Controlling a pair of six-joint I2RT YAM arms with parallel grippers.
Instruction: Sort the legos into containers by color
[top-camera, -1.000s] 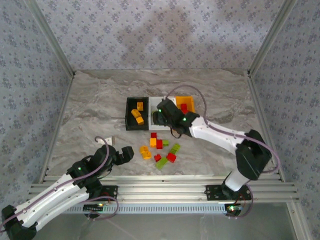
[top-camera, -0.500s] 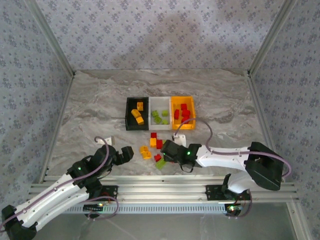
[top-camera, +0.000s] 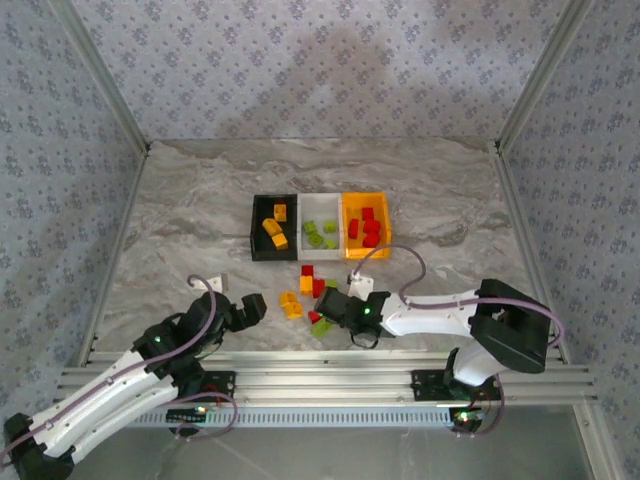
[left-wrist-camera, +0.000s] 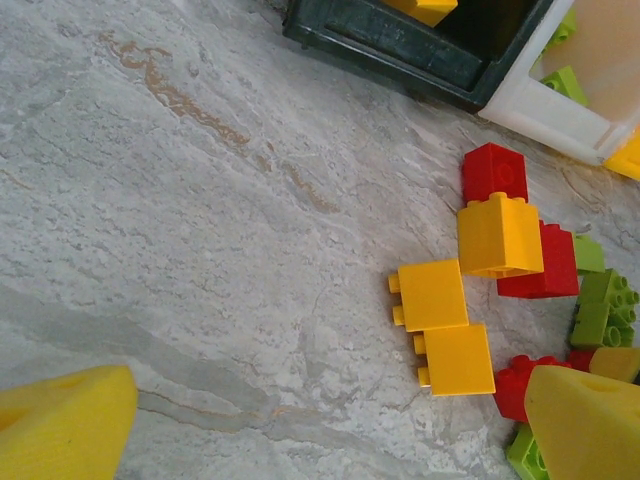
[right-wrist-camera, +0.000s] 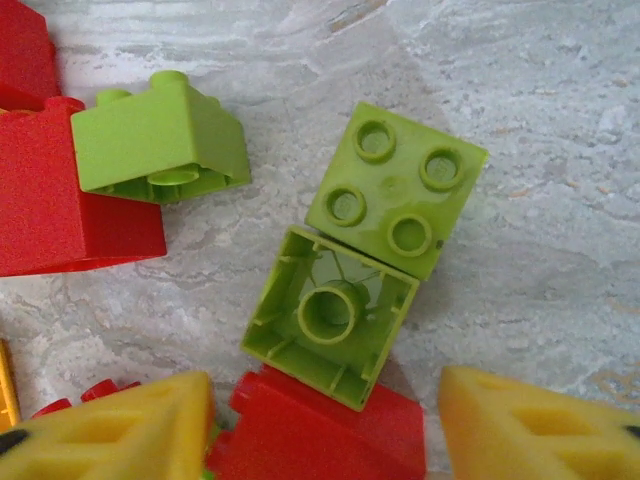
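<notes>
The containers stand in a row mid-table: black bin (top-camera: 272, 240) with orange-yellow bricks, white bin (top-camera: 320, 232) with green ones, orange bin (top-camera: 366, 226) with red ones. Loose legos (top-camera: 308, 288) lie in front of them. My right gripper (top-camera: 335, 308) (right-wrist-camera: 325, 435) is low over this pile. Its yellow fingertips (right-wrist-camera: 110, 430) straddle a red brick (right-wrist-camera: 330, 425), with a thin gap on the right side. An upside-down green brick (right-wrist-camera: 330, 315) and a studs-up green one (right-wrist-camera: 398, 185) lie just ahead. My left gripper (top-camera: 252, 306) (left-wrist-camera: 325, 430) is open over bare marble beside two orange-yellow bricks (left-wrist-camera: 445, 325).
More red and green bricks (left-wrist-camera: 545, 265) crowd the right of the left wrist view. A green brick (right-wrist-camera: 160, 135) leans on a red one (right-wrist-camera: 70, 200). An aluminium rail (top-camera: 320, 375) runs along the near edge, and patterned walls enclose the table.
My right arm swung back from the bins down to the loose pile and its jaws narrowed around a red brick. The left arm has not moved.
</notes>
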